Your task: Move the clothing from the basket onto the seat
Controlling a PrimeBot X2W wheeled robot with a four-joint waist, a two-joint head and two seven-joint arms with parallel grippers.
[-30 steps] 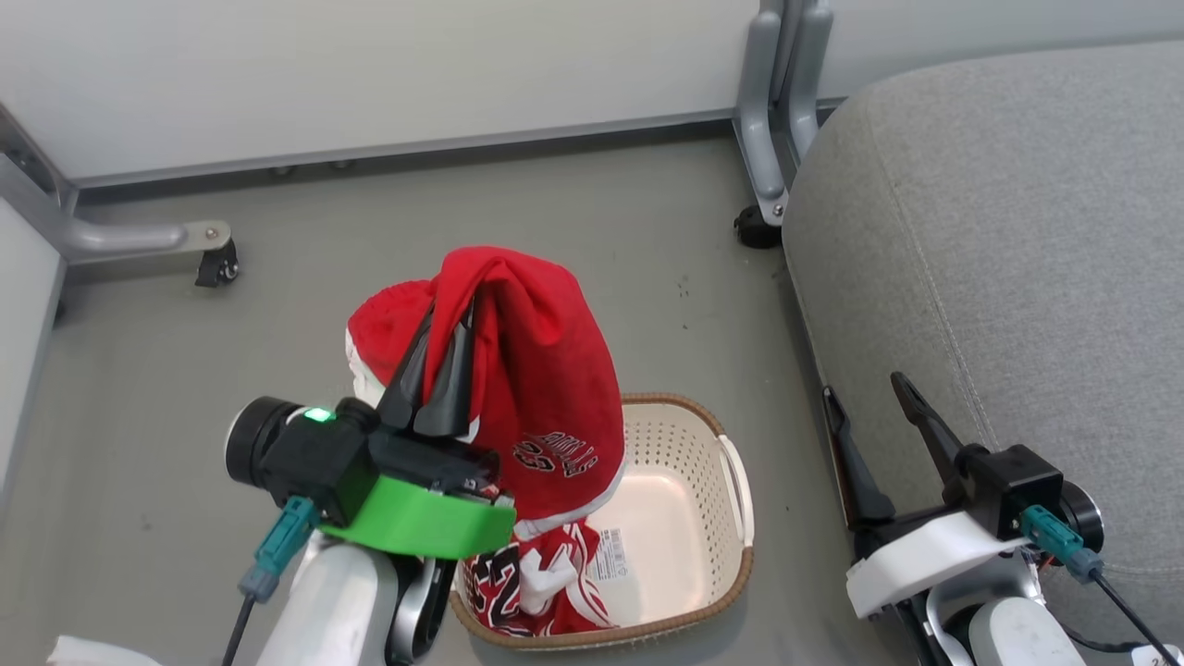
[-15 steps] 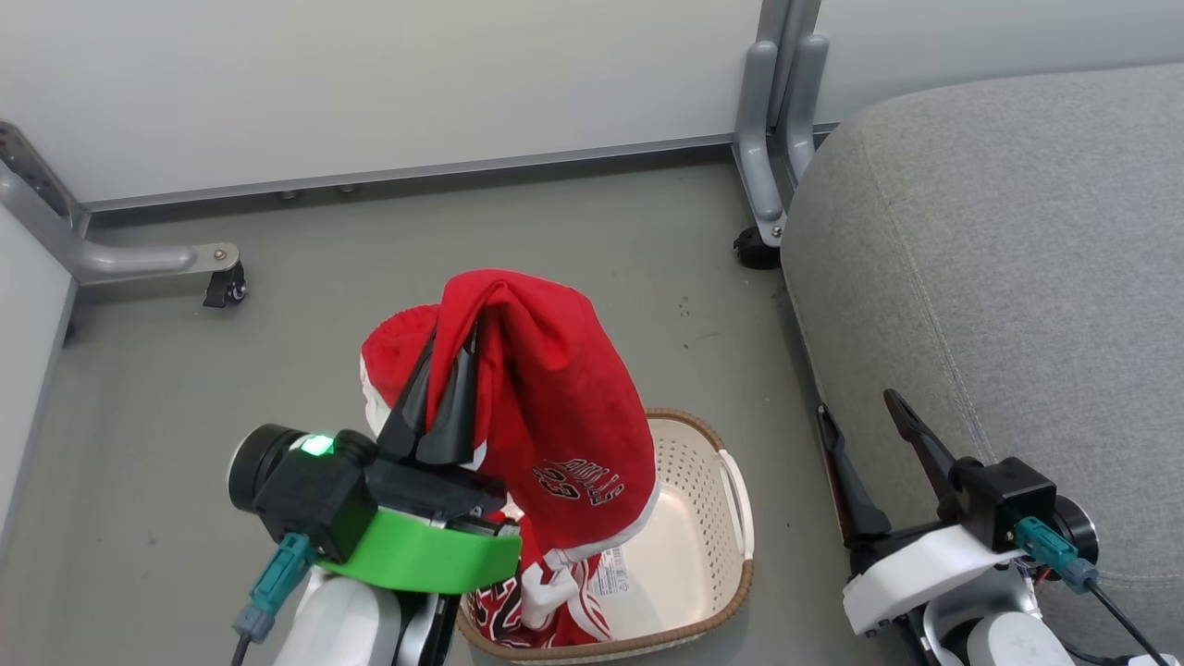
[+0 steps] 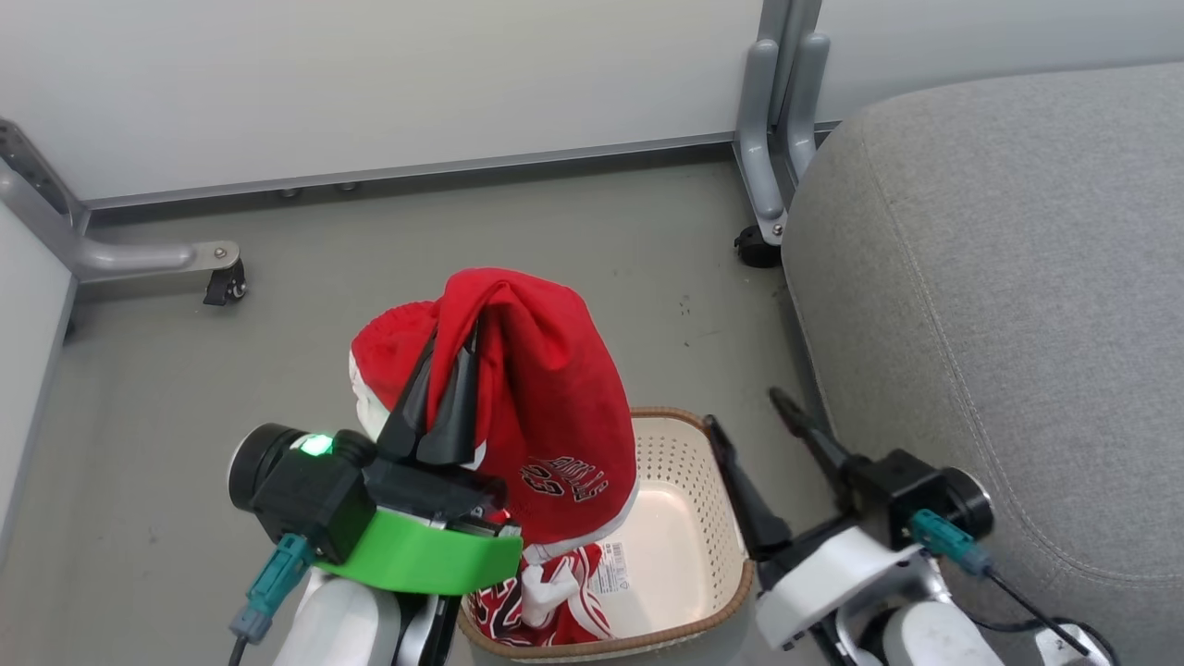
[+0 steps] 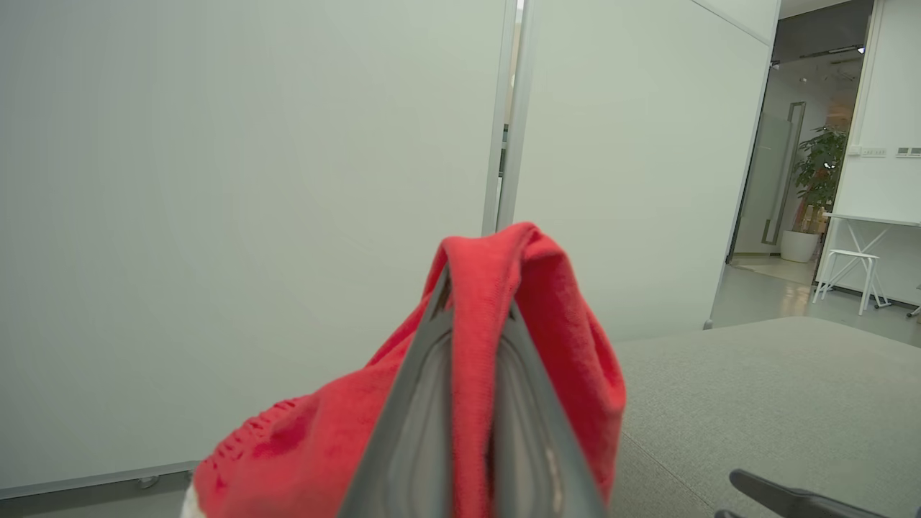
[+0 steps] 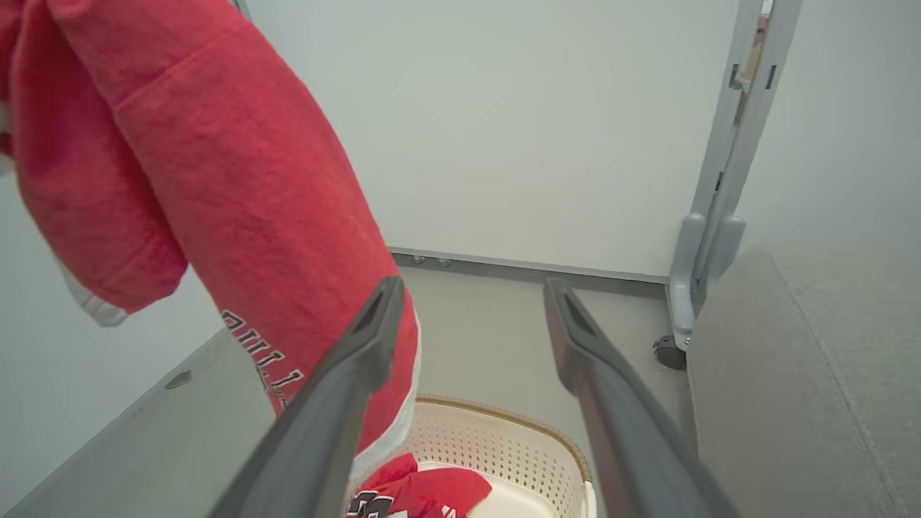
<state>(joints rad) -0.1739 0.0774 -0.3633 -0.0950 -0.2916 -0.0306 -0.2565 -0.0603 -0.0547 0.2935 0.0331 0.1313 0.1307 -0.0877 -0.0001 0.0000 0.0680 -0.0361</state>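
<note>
- At 7 o'clock in the head view, my left gripper (image 3: pixel 450 344) is clamping a red garment (image 3: pixel 546 388), which is hanging above the basket (image 3: pixel 689 474).
- More red clothing (image 3: pixel 546 597) is lying at the basket's 7 o'clock end.
- My right gripper (image 3: pixel 745 409) is hovering empty, fingers spread apart, at the basket's 3 o'clock edge.
- Further toward 3 o'clock, the grey seat (image 3: pixel 999 277) is standing.
</note>
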